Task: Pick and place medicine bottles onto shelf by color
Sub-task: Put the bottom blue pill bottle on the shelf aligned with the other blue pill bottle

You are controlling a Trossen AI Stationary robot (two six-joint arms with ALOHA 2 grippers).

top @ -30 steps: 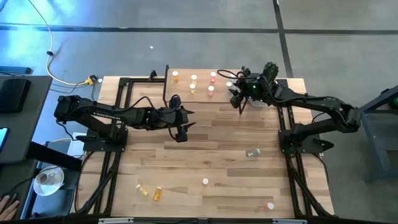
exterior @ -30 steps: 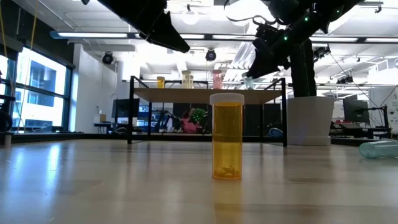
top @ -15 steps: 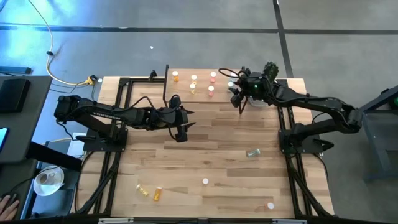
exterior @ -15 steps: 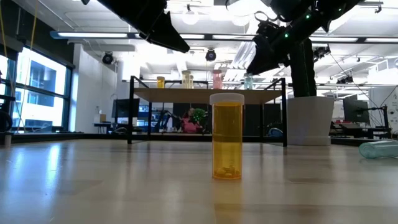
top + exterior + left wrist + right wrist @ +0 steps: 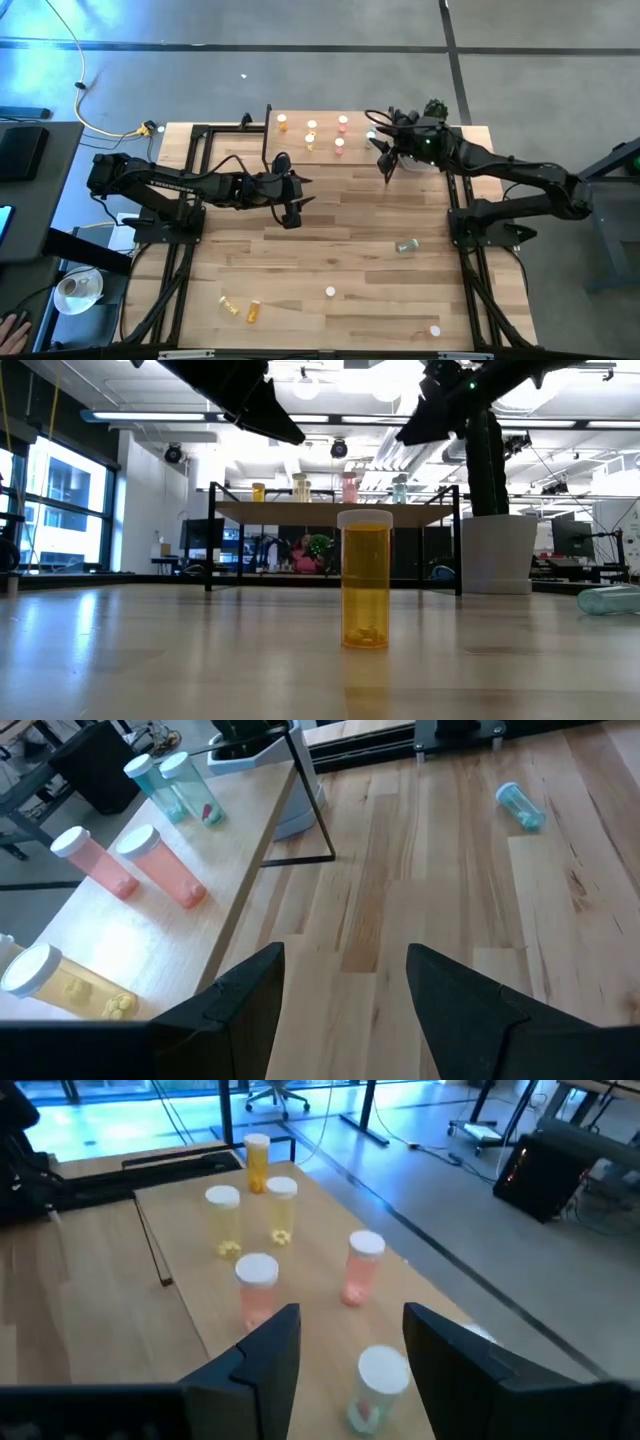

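The shelf [image 5: 325, 150] stands at the table's far edge and carries orange [image 5: 256, 1155], yellow [image 5: 222, 1215], pink [image 5: 364, 1265] and green bottles, all upright on their bases. My right gripper [image 5: 350, 1320] is open and empty, above the shelf's right end [image 5: 383, 135]. A green bottle [image 5: 378, 1385] stands on the shelf right below its fingers, apart from them. My left gripper [image 5: 293, 215] is open and empty, hovering over the table's middle in front of the shelf [image 5: 345, 960]. An orange bottle [image 5: 365, 575] stands upright on the table near its front edge.
A green bottle [image 5: 405, 245] lies on its side on the table's right half. Two yellow and orange bottles [image 5: 240, 309] lie near the front left, and another bottle [image 5: 434, 329] stands at the front right. A white plant pot [image 5: 498, 555] stands right of the shelf.
My right gripper has let go of the green bottle, which now stands upright at the shelf's right end. The gripper has then risen.
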